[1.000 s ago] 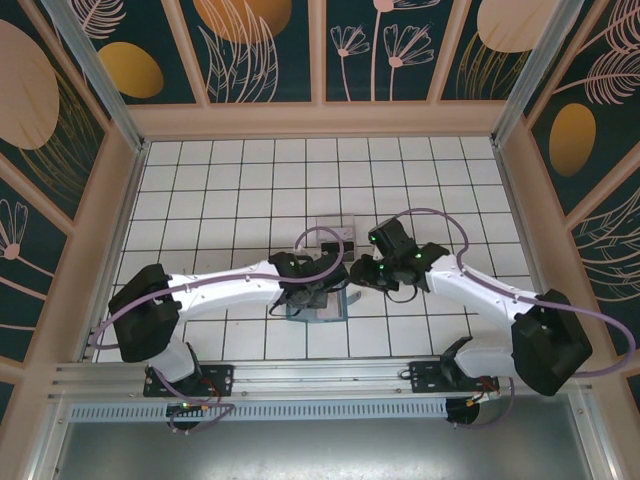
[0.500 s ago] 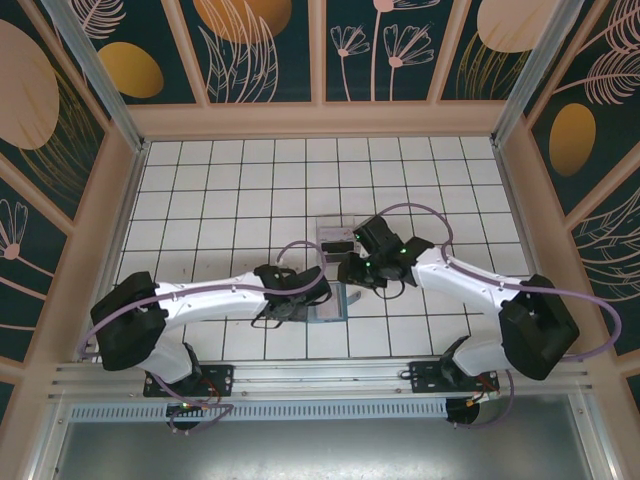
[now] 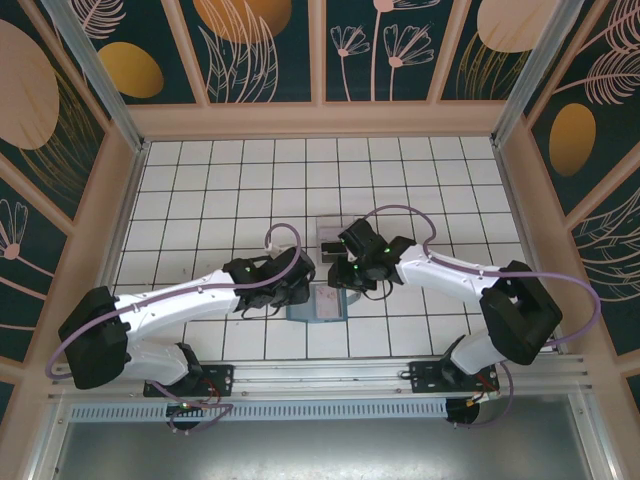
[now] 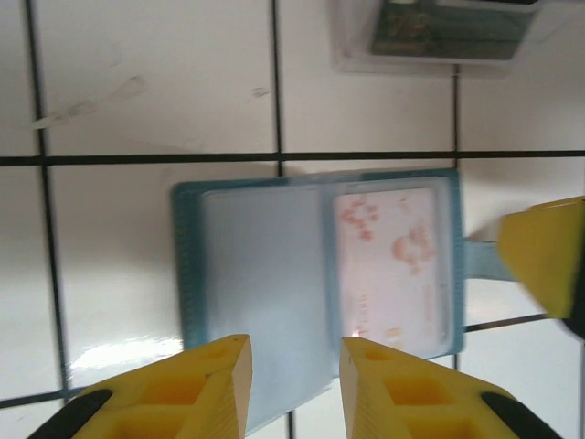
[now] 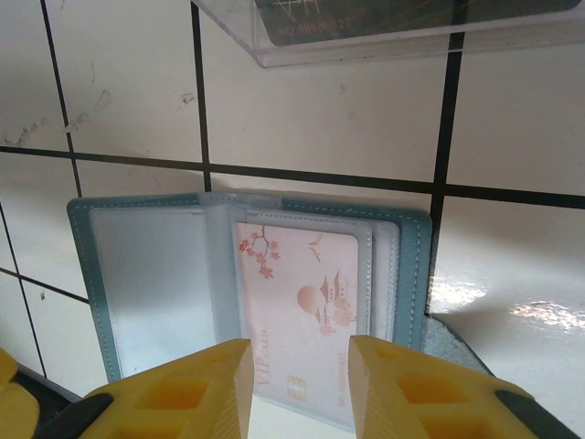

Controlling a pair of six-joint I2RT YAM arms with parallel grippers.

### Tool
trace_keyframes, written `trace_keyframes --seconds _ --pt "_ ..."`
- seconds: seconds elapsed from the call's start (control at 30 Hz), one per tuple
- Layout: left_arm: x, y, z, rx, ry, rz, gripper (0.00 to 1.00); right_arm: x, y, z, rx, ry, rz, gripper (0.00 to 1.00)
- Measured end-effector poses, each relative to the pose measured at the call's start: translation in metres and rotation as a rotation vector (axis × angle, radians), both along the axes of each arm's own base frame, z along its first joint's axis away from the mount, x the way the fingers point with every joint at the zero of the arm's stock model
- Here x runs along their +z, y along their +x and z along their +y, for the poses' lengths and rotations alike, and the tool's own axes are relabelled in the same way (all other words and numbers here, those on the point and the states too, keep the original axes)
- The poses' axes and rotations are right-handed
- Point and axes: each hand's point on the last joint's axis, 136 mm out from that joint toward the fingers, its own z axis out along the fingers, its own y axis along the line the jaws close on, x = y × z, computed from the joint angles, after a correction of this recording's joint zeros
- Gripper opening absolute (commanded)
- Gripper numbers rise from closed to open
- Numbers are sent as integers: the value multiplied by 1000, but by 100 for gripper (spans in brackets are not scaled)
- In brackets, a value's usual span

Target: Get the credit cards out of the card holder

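The card holder (image 5: 137,274) lies open on the white tiles, teal outside and blue-grey inside, also in the top view (image 3: 316,306) and the left wrist view (image 4: 256,274). A pale pink credit card (image 5: 302,306) with blossom print sits in a clear sleeve on its right half (image 4: 393,265). My right gripper (image 5: 297,380) is open above the card's near edge, nothing between its fingers. My left gripper (image 4: 295,370) is open above the holder's empty half. The two meet over the holder, left gripper (image 3: 300,290) and right gripper (image 3: 338,280).
A clear plastic tray (image 5: 274,37) with a dark card in it lies just beyond the holder, also in the top view (image 3: 335,232) and the left wrist view (image 4: 439,37). The right gripper's yellow finger (image 4: 548,251) is close beside the holder's edge. Wooden walls ring the tiled floor.
Both arms have shifted left. The right gripper has come in over the holder's card side, and the left gripper has drawn back to its left half. The holder now lies open between them.
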Motion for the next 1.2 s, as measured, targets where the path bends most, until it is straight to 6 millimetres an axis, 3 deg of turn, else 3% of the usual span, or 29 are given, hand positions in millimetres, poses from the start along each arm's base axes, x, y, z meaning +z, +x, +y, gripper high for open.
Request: trace_keyframes --seconds 0.27,0.57,0.77,1.0,1.2 --pt "-19 6 -35 -38 -115 55 27 -12 -3 -1 -12 2 12 33" --pt "-62 -5 -23 -18 -145 147 18 -28 -11 -7 -19 -12 41 33" --pt "-76 -11 -16 -14 -127 166 17 -34 -13 -3 -7 -11 54 33" --pt "-75 -10 -17 -15 -127 165 20 -42 -19 -2 9 -28 78 32" --pt "-54 0 -31 -23 -149 140 22 -44 -20 -1 11 -30 79 31"
